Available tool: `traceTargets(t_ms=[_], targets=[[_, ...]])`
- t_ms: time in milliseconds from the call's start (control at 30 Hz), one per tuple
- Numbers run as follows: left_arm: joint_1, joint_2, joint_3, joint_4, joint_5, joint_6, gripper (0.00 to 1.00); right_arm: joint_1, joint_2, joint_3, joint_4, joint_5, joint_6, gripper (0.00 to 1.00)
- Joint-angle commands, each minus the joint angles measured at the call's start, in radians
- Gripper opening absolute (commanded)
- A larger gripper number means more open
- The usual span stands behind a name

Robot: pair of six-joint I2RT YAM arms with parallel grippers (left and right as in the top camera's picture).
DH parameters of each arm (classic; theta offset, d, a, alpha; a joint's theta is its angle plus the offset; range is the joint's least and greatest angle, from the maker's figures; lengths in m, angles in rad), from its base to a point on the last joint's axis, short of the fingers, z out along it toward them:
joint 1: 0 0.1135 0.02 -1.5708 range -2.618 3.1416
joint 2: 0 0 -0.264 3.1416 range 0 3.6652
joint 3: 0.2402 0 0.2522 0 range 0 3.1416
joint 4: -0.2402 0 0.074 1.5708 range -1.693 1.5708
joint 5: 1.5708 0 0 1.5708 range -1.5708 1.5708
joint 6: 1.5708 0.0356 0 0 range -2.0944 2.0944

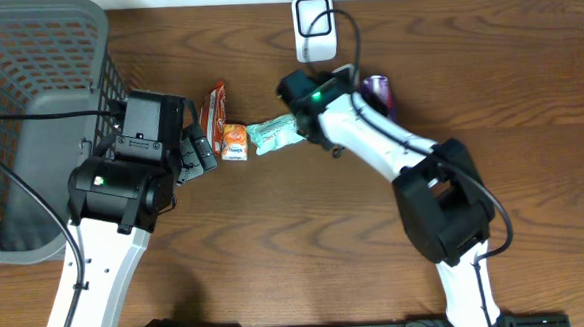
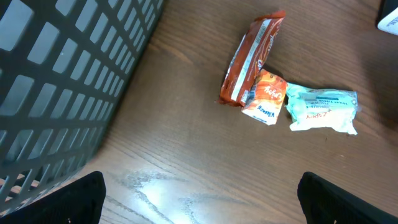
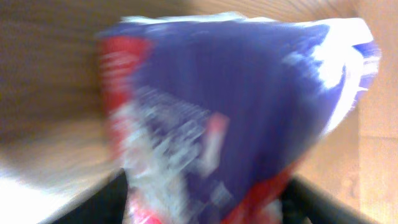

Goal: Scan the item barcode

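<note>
A blue-purple packet [image 3: 236, 106] with red and white print fills the right wrist view, blurred, between my right gripper's [image 3: 205, 208] widely spread dark fingers [image 3: 93, 205]. From overhead the purple packet [image 1: 378, 91] lies at the right gripper [image 1: 363, 88], just right of and below the white scanner [image 1: 314, 27]. My left gripper [image 2: 199, 205] is open over bare wood, short of a red-orange snack packet [image 2: 252, 59], a small orange tissue pack [image 2: 266, 96] and a mint-green pack [image 2: 322, 109]. In the overhead view the left gripper [image 1: 199, 150] sits left of those packs.
A grey mesh basket [image 1: 28, 97] stands at the far left, its wall [image 2: 56, 81] close to my left gripper. The right arm's own cable loops over it. The red-orange packet [image 1: 214, 107], orange pack [image 1: 235, 139] and mint pack [image 1: 275, 134] cluster mid-table.
</note>
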Motion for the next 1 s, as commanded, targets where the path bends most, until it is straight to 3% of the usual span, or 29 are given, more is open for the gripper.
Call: traceTargets(t_ms=[0, 167, 300, 467, 567, 700, 867, 967], targets=[[0.004, 0.003, 0.004, -0.003, 0.006, -0.016, 0.98, 0.068, -0.002, 0.07, 0.002, -0.11, 0.016, 0.85], [0.004, 0.003, 0.004, -0.003, 0.006, -0.016, 0.98, 0.059, -0.008, 0.249, -0.068, -0.254, -0.02, 0.96], [0.004, 0.003, 0.004, -0.003, 0.006, -0.016, 0.98, -0.032, -0.008, 0.431, -0.169, -0.457, -0.091, 0.96], [0.004, 0.003, 0.004, -0.003, 0.006, -0.016, 0.98, -0.188, -0.008, 0.501, -0.237, -0.778, -0.215, 0.97], [0.004, 0.003, 0.004, -0.003, 0.006, -0.016, 0.98, -0.318, -0.003, 0.445, -0.255, -1.031, -0.316, 0.95], [0.004, 0.003, 0.004, -0.003, 0.006, -0.016, 0.98, -0.399, -0.003, 0.323, -0.217, -1.163, -0.381, 0.9], [0.004, 0.003, 0.004, -0.003, 0.006, -0.016, 0.98, -0.473, -0.003, 0.1, 0.006, -1.395, -0.392, 0.8], [0.004, 0.003, 0.004, -0.003, 0.006, -0.016, 0.98, -0.487, -0.003, -0.026, 0.154, -1.522, -0.406, 0.8]])
